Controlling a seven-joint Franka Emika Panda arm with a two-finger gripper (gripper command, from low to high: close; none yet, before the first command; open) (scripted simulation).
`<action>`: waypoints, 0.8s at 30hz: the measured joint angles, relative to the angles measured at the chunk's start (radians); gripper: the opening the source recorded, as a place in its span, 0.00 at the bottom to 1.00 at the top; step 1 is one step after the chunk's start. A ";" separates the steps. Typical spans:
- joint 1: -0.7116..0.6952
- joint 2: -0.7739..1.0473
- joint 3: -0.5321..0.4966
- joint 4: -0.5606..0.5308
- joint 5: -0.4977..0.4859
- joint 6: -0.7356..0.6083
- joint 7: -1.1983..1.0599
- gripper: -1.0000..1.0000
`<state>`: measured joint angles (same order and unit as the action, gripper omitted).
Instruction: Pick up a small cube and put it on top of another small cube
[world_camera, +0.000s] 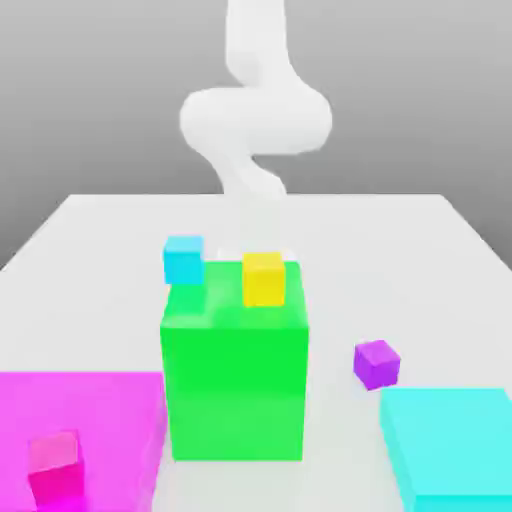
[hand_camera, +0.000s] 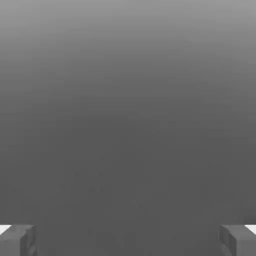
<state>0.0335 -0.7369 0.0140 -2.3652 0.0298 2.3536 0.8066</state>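
A pale grey tabletop (world_camera: 100, 240) stretches away toward a grey backdrop. At its far edge stands a white robot arm (world_camera: 255, 120), curving in a thick bend above the table.

Near the middle of the table stands a big bright green block (world_camera: 235, 385), the tallest thing on the surface. On its top face, toward the exterior view's right, rests a small yellow cube (world_camera: 264, 278). A small light blue cube (world_camera: 184, 259) shows just beyond the block's top corner on the exterior view's left; whether it rests on the block or on the table behind cannot be told.

The small plain purple cube (world_camera: 376, 363) sits on the bare table to the exterior view's right of the green block, near it but not touching, turned a little askew.

In the near corner on the exterior view's left lies a flat magenta slab (world_camera: 90, 410), with a small pink cube (world_camera: 54, 470) sitting on it. In the near corner on the exterior view's right lies a large cyan block (world_camera: 450, 445), close to the purple cube yet apart from it.

In the hand view, the gripper (hand_camera: 128, 240) has its two grey fingertips (hand_camera: 17, 240) standing wide apart at opposite edges, with nothing but plain grey between them. It holds nothing.
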 joint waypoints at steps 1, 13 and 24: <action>0.016 0.031 0.008 -0.031 0.014 0.026 0.003 0.50; 0.213 0.411 0.181 -0.399 0.136 0.342 0.078 0.50; 0.370 0.839 0.163 -0.575 -0.153 0.688 0.376 0.50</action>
<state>0.4033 0.1016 0.1768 -2.9401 -0.1236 3.0418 1.1822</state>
